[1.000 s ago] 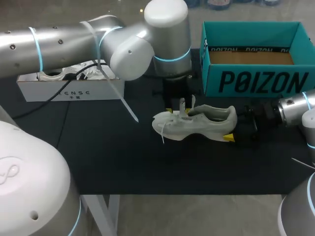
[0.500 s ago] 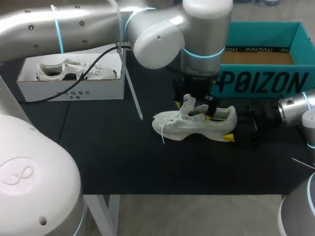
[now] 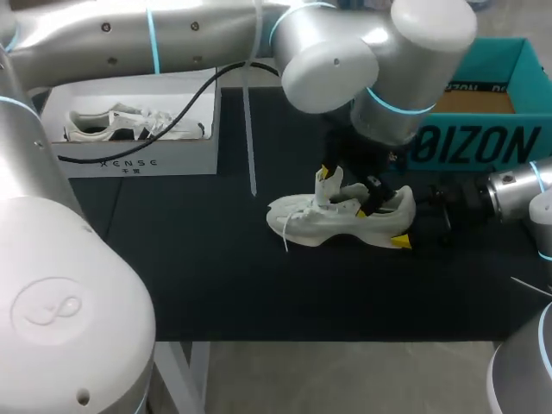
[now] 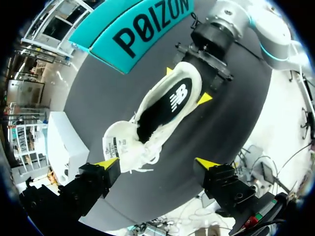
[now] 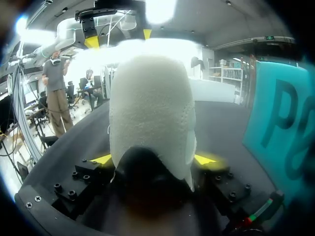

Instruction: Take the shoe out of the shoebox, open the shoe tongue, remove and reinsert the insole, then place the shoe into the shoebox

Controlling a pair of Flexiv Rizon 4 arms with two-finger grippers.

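- Shoe (image 3: 345, 216) lies on its sole on the table (image 3: 190, 259), out of the teal shoebox (image 3: 470, 142) just behind it.
- Right gripper (image 5: 152, 159) clamps the heel from both sides, probably to steady it.
- Left gripper (image 4: 156, 163) hangs above, fingers wide apart, with the raised tongue (image 3: 330, 183) and the bared dark insole (image 4: 167, 105) ahead of them. It looks lined up to reach in.

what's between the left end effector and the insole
Nothing visible. The left end effector hangs open above the shoe, and the dark insole shows uncovered through its opening. The right end effector grips only the heel.
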